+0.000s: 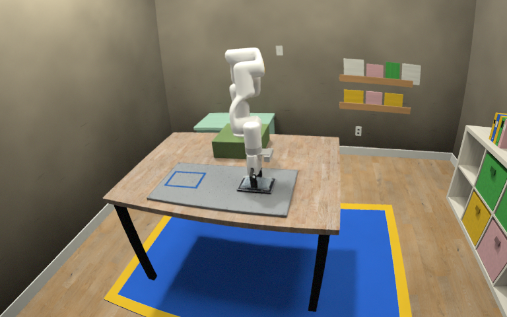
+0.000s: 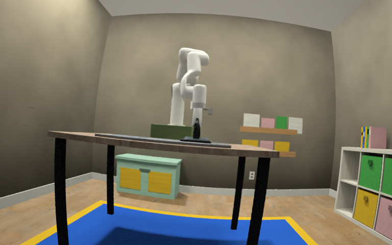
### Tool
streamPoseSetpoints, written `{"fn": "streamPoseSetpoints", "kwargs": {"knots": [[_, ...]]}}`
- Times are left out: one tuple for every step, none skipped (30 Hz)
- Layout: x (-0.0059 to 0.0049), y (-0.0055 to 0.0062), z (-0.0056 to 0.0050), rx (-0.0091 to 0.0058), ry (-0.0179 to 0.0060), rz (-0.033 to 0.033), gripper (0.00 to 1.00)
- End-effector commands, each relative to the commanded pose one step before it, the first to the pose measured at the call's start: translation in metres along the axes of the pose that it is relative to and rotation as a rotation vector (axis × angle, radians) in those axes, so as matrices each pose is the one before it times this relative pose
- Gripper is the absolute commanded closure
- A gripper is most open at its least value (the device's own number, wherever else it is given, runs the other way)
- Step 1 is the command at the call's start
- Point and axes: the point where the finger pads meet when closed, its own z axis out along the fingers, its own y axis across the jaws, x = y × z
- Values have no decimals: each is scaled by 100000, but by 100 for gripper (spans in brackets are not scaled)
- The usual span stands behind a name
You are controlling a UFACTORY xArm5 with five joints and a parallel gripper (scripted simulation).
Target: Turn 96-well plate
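1. A wooden counter [image 1: 306, 164] on black legs is seen standing over a blue rug [image 1: 261, 273] bordered in yellow.
2. A white arm [image 1: 244, 93] is shown mounted on a green block [image 1: 228, 145] at the counter's far side, folded over and pointed straight down.
3. A grey mat [image 1: 216, 190] is laid across the counter, with a blue outlined rectangle [image 1: 185, 179] marked near its left end.
4. The dark plate nest N1 [image 1: 261, 189] is pictured on the right part of the mat, well apart from the blue rectangle.
5. The 96-well plate [image 1: 266, 183] is seen lying low within the nest; in the exterior view it [image 2: 202, 139] appears flat on the mat. Its cut-off corner and the A1 mark are too small to be made out.
6. The tool [image 1: 253, 182] is lowered onto the plate's middle, its fingers held wide and clamped on the plate's sides; the contact itself is too small to be resolved in either view.
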Motion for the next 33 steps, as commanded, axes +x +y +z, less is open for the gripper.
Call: {"fn": "streamPoseSetpoints", "kwargs": {"knots": [[60,132,-110,-610,-507,0,100],[0,0,0,0,0,0,100],[0,0,0,0,0,0,100],[0,0,0,0,0,0,100],[0,0,0,0,0,0,100],[0,0,0,0,0,0,100],[0,0,0,0,0,0,100],[0,0,0,0,0,0,100],[0,0,0,0,0,0,100],[0,0,0,0,0,0,100],[0,0,0,0,0,0,100],[0,0,0,0,0,0,100],[0,0,0,0,0,0,100],[0,0,0,0,0,0,100],[0,0,0,0,0,0,100],[0,0,0,0,0,0,100],[0,0,0,0,0,0,100],[0,0,0,0,0,0,100],[0,0,0,0,0,0,100],[0,0,-67,0,0,0,100],[0,0,-67,0,0,0,100],[0,0,-67,0,0,0,100],[0,0,-67,0,0,0,100],[0,0,-67,0,0,0,100],[0,0,-67,0,0,0,100],[0,0,-67,0,0,0,100],[0,0,-67,0,0,0,100],[0,0,0,0,0,0,100],[0,0,0,0,0,0,100],[0,0,-67,0,0,0,100],[0,0,-67,0,0,0,100],[0,0,-67,0,0,0,100],[0,0,-67,0,0,0,100]]}}
